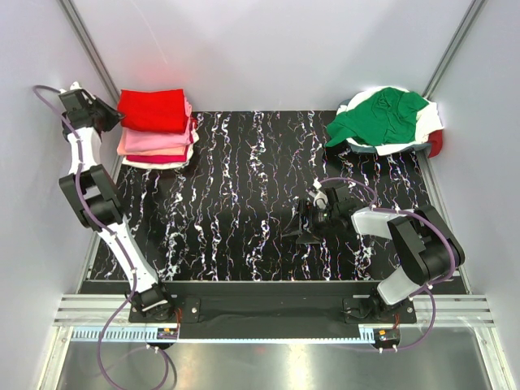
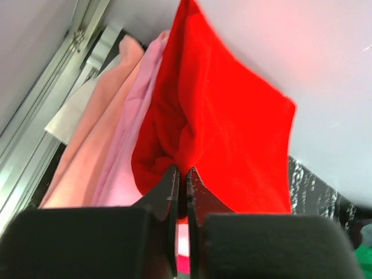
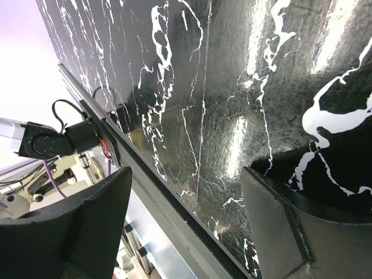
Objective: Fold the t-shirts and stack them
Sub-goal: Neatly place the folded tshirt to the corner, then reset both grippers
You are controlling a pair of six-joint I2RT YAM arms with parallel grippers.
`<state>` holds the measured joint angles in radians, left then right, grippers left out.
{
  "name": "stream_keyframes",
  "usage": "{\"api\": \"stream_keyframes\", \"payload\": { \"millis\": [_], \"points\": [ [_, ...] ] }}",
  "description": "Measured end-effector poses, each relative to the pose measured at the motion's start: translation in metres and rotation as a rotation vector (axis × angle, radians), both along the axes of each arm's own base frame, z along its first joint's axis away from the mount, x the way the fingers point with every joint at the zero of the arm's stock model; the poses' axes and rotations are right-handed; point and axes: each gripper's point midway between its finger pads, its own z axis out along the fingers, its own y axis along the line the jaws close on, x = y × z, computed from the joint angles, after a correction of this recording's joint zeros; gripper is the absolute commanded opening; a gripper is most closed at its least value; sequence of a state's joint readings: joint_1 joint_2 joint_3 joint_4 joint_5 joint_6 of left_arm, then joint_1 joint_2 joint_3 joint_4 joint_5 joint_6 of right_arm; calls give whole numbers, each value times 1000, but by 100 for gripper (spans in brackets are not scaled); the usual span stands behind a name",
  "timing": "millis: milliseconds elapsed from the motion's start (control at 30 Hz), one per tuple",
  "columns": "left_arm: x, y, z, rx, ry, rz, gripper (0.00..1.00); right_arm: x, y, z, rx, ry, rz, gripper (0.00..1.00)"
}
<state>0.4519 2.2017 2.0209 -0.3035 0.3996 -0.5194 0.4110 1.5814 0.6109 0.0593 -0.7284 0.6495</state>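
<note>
**Top view.** I see a stack (image 1: 158, 145) of folded shirts at the far left corner of the tabletop (image 1: 244, 211), with the red shirt (image 1: 153, 110) on top. The left gripper (image 1: 112, 120) is at the stack's left edge, against the red shirt. A green shirt (image 1: 378, 118) lies crumpled on top of other shirts at the far right corner. The right gripper (image 1: 313, 219) sits low over the middle right of the tabletop, well apart from both piles.

**Left wrist view.** I read the left gripper as closed: its fingers are together, and the tips meet a fold in the near edge of the red shirt. I cannot tell whether any cloth is pinched between them. Beside the red shirt, the edges of the layers below fan out: the pink shirt (image 2: 136, 116), then the salmon shirt (image 2: 99, 128), then a white shirt (image 2: 67, 116) lowest.

**Right wrist view.** The right gripper's fingers stand wide apart over bare tabletop. No shirt appears in this view.
</note>
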Motion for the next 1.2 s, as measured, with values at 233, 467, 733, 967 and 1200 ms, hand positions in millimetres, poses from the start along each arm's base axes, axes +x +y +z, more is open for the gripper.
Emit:
{"api": "stream_keyframes", "payload": {
  "millis": [233, 467, 733, 967, 1200],
  "points": [
    [-4, 4, -34, 7, 81, -6, 59, 1, 0, 0, 2, -3, -1, 83],
    [-15, 12, -44, 32, 136, 52, 83, 1, 0, 1, 2, -3, -3, 83],
    [-108, 7, 7, 145, 183, 259, 99, 0, -1, -1, 1, 2, -6, 83],
    [-201, -53, 86, 217, 15, 257, 99, -1, -1, -1, 7, 2, -3, 84],
    [-264, -151, 47, 148, 70, -28, 99, -1, -1, 1, 11, -7, -3, 85]
  ]
}}
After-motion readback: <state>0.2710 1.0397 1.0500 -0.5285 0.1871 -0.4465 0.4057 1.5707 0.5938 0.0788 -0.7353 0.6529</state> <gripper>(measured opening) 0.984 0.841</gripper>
